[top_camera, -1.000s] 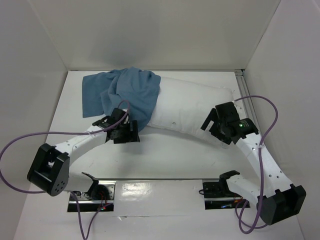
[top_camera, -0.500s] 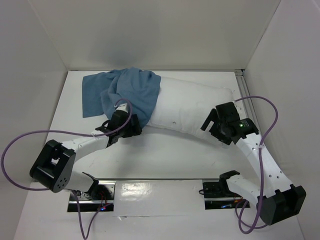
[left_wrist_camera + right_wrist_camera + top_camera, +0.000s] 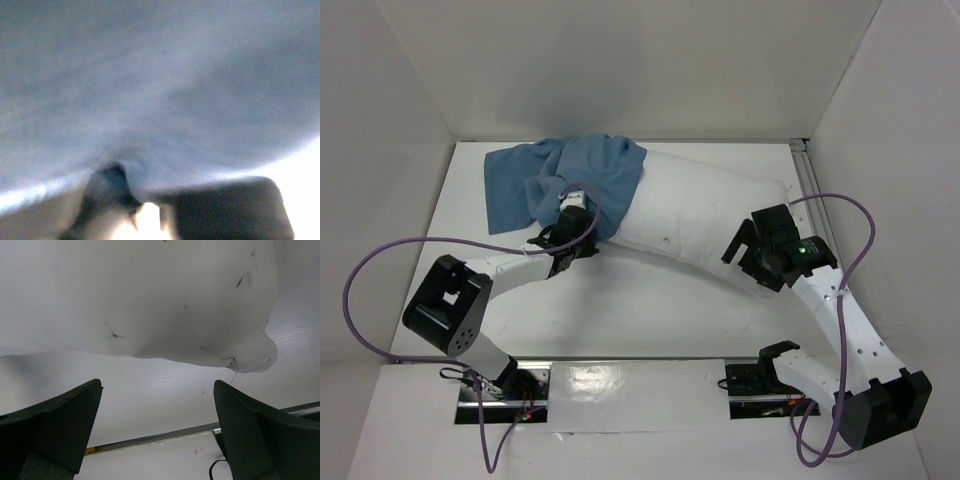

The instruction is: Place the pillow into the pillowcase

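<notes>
**Fig. Case mouth being worked over the pillow's left end; most of the pillow is bare**

The pillow [image 3: 715,210] lies slantwise on the table [image 3: 650,300], and every place below is given relative to it. The pillowcase [image 3: 555,180] is bunched over and beyond the pillow's left end, so only that end is covered and the middle and right end show white. The left gripper [image 3: 570,232] sits at the pillow's near-left edge, pushed up against the hem of the blue cloth. In its wrist view the blurred cloth fills nearly everything, with dark fingers [image 3: 225,207] below it, and whether they pinch the fabric cannot be told. The right gripper [image 3: 748,252] hangs just beside the pillow's near-right edge. Its fingers [image 3: 60,422] are spread wide with nothing between them, and the pillow's corner [image 3: 250,355] lies just ahead.

By judgement, the step in hand is drawing the case along the pillow, and it is at an early stage. The next move calls for a firm hold on the hem at the pillow's left end. It also calls for the right gripper to close on the right corner, bracing or feeding the pillow leftward. A likely fault is cloth bunching at the left end instead of sliding.
</notes>
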`<action>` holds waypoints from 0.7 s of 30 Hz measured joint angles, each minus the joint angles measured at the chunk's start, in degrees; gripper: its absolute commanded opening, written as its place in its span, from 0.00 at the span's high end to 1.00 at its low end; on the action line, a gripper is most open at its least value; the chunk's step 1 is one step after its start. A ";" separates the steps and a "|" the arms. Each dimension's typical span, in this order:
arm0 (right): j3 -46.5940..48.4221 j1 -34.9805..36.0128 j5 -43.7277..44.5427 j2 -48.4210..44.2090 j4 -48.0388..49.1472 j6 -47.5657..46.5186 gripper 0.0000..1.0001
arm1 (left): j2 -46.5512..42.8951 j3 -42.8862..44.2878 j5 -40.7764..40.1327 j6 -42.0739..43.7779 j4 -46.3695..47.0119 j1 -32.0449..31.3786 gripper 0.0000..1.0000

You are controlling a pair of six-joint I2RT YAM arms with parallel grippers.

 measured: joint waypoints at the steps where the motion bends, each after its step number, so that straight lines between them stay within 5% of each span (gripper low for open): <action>1: 0.00 0.00 0.00 0.00 -0.09 -0.02 0.00 | 0.04 0.52 -0.09 0.31 -0.02 0.00 0.91; 3: 0.00 -0.22 -0.04 0.00 -0.33 -0.04 0.00 | 0.04 1.57 -0.22 0.72 -0.59 0.00 1.00; 18: 0.31 -5.42 -3.58 7.32 0.15 -8.00 0.00 | -4.31 3.54 -1.66 2.16 -7.30 -2.25 1.00; 20: 0.24 -5.40 -2.69 8.28 1.46 -9.01 0.10 | -4.37 4.20 -1.64 2.58 -7.69 -2.34 1.00; 21: 0.07 -5.42 -2.14 8.63 2.34 -9.55 0.27 | -4.37 4.59 -1.62 2.78 -8.24 -2.34 1.00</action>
